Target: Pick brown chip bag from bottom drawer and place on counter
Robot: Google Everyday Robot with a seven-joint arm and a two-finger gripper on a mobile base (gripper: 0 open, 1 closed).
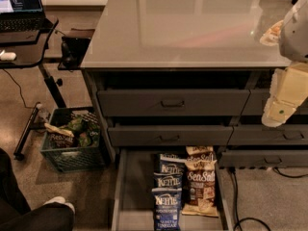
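Looking down at the counter (192,28), I see its glossy slab filling the upper frame, and below its front edge the bottom drawer (137,186) stands pulled out. The pale arm (297,30) comes in over the counter's front right corner, and the gripper (278,112) hangs just below the front edge there, well apart from the drawer; how wide it stands I cannot tell. The brown chip bag (200,179) lies flat on the drawer's right side, touching a row of four blue Kettle bags (168,196) beside it.
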